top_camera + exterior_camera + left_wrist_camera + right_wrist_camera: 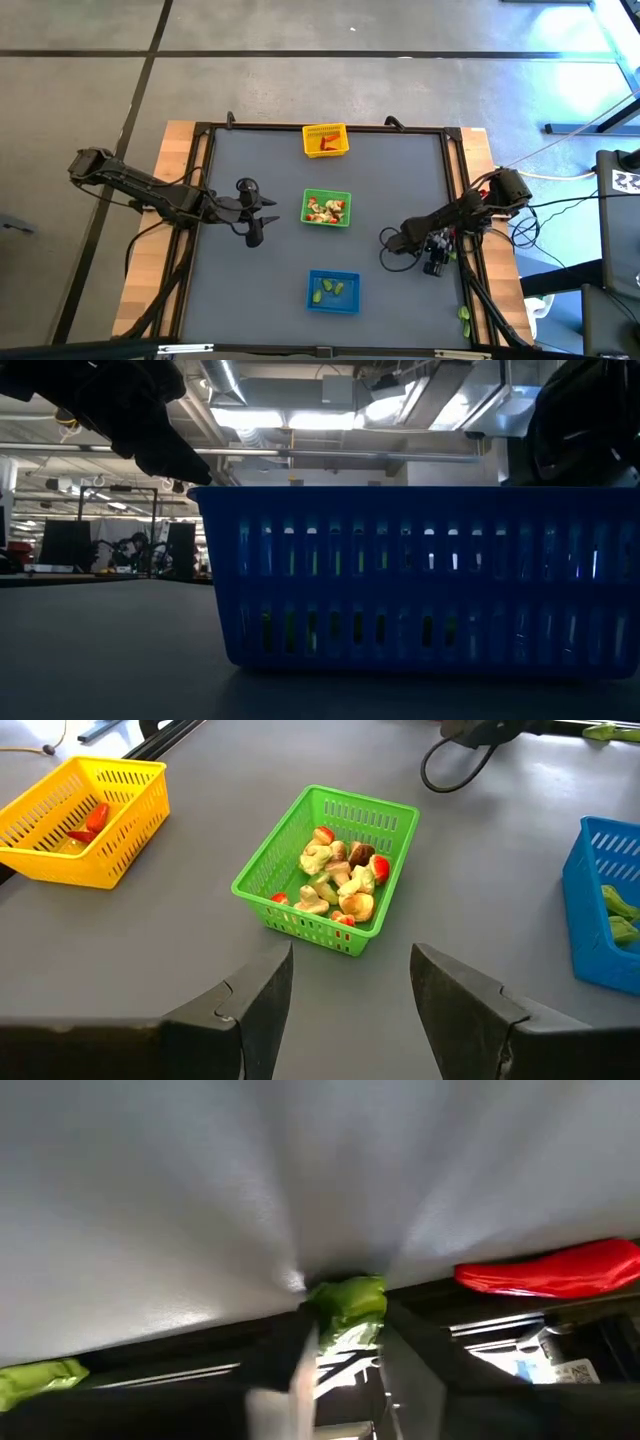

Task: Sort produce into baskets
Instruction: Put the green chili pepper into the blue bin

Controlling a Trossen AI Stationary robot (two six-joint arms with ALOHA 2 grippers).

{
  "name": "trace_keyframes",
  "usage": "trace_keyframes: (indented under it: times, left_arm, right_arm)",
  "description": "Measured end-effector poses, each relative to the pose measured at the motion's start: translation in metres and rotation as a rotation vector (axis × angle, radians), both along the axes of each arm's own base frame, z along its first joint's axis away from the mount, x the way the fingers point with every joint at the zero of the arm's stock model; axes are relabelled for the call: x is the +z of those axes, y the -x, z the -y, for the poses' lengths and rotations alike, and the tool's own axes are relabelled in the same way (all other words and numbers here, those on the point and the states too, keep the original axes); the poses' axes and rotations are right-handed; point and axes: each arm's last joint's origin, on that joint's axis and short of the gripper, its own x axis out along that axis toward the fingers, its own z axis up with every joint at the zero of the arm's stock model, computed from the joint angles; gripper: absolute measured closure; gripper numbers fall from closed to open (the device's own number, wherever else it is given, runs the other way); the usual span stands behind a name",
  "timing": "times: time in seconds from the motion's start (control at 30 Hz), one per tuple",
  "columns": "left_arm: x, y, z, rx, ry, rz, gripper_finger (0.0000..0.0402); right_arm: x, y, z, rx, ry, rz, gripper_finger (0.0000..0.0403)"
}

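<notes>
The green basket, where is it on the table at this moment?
In the high view the green basket sits near the table's middle, between the yellow basket beyond it and the blue basket nearer the front, just right of the open left gripper.
</notes>
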Motion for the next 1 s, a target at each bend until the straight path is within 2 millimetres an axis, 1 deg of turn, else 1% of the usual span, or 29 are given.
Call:
trace_keyframes:
  times: [0.13,0.2,0.27,0.4,0.57,0.8,0.9,1.0]
  left_arm:
    - [0.0,0.0,0.0,0.0,0.0,0.0,0.0202]
    - [0.0,0.0,0.0,0.0,0.0,0.0,0.0202]
    - [0.0,0.0,0.0,0.0,0.0,0.0,0.0202]
    - [0.0,0.0,0.0,0.0,0.0,0.0,0.0202]
    - [0.0,0.0,0.0,0.0,0.0,0.0,0.0202]
    - [0.0,0.0,0.0,0.0,0.001,0.0,0.0202]
    - [0.0,0.0,0.001,-0.001,0.004,0.003,0.0202]
    - [0.002,-0.001,0.005,-0.03,0.036,0.028,0.0202]
  right_arm:
    - [0.003,-0.005,-0.002,0.006,-0.009,0.021,0.0348]
    - [0.006,-0.011,-0.003,0.017,-0.011,0.048,0.0368]
    - [0.012,-0.021,-0.006,0.033,-0.025,0.091,0.0377]
    - [0.031,-0.046,-0.014,0.064,-0.022,0.206,0.0375]
    - [0.063,-0.082,-0.022,0.114,0.024,0.416,0.0369]
    - [0.108,-0.132,-0.035,0.141,0.058,0.821,0.0367]
    - [0.122,-0.149,-0.04,0.102,0.045,0.989,0.0366]
    - [0.131,-0.162,-0.049,0.09,0.023,1.158,0.0366]
